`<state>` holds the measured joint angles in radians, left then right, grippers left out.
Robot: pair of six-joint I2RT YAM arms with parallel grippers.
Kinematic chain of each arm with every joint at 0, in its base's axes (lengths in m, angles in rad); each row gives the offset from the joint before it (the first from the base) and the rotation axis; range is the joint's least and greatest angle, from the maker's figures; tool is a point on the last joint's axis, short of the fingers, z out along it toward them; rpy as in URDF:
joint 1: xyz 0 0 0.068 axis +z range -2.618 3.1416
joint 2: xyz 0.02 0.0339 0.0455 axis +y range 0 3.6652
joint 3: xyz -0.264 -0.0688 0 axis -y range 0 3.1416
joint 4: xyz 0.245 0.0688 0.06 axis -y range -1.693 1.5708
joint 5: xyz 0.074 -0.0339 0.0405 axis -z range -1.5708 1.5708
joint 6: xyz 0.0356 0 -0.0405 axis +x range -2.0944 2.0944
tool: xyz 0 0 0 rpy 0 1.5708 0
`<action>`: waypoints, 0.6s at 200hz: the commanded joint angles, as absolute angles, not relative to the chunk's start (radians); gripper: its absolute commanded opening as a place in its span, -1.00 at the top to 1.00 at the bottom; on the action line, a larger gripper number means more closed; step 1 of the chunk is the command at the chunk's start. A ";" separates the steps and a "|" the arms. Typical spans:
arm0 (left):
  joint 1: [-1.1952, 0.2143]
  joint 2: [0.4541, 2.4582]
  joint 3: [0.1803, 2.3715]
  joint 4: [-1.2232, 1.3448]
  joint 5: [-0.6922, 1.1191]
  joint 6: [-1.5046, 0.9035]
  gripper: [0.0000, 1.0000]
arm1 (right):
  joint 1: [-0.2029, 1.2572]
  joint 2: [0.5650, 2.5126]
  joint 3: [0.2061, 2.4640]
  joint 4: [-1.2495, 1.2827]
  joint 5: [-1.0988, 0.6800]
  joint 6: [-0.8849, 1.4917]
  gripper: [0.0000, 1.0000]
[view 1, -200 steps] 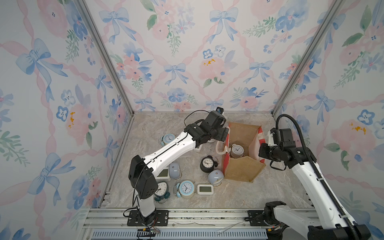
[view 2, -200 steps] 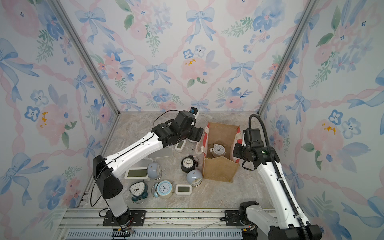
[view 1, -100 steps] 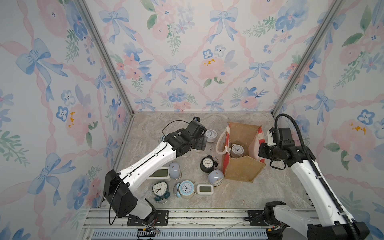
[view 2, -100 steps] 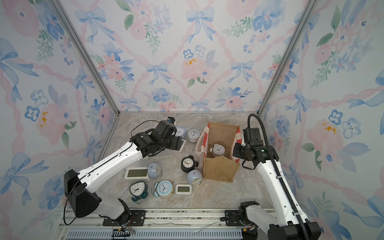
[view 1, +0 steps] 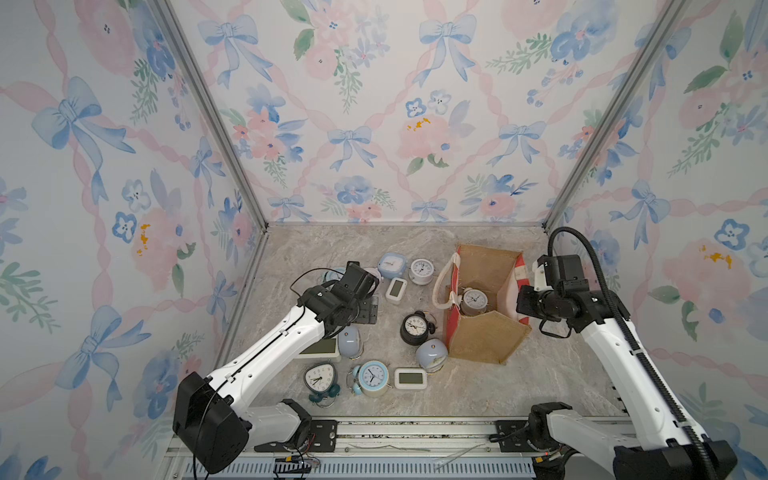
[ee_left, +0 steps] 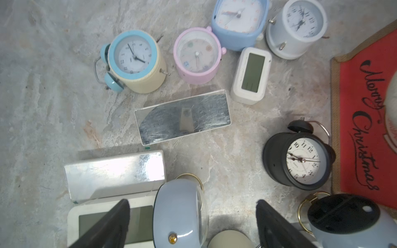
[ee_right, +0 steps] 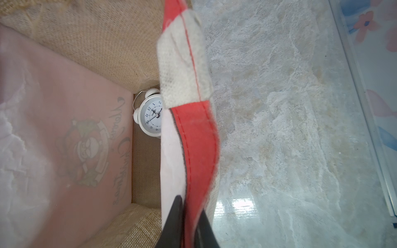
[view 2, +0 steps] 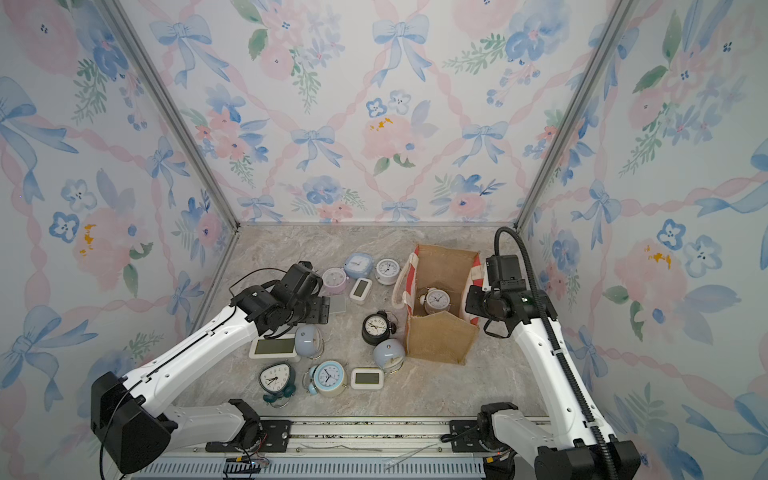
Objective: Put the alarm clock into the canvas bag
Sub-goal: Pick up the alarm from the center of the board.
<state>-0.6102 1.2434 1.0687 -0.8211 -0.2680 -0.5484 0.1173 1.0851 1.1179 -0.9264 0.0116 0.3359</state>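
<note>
The white clock sits inside the bag, on its floor, dial up. The right gripper has its fingers together, clamped on the bag's red side wall at the rim. That wall hides part of the dial in the right wrist view.

The left gripper has its fingers wide apart and holds nothing. It hangs over a pale blue domed clock, and the frame edge cuts off its finger bases. A black clock stands just beside the bag on the table.
</note>
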 commanded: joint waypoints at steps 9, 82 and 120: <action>-0.581 1.196 0.998 -0.847 -0.228 -0.591 -0.85 | 0.108 1.092 1.114 -0.925 0.005 0.326 0.76; -0.541 1.179 0.857 -0.811 -0.144 -0.617 -0.87 | 0.109 1.086 1.108 -0.919 0.000 0.326 0.76; -0.540 1.189 0.815 -0.753 -0.095 -0.624 -0.72 | 0.109 1.087 1.112 -0.918 -0.002 0.326 0.76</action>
<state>-0.5476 1.1896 0.8360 -0.7956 -0.1375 -0.6113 0.1173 1.0851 1.1179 -0.9253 0.0093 0.3359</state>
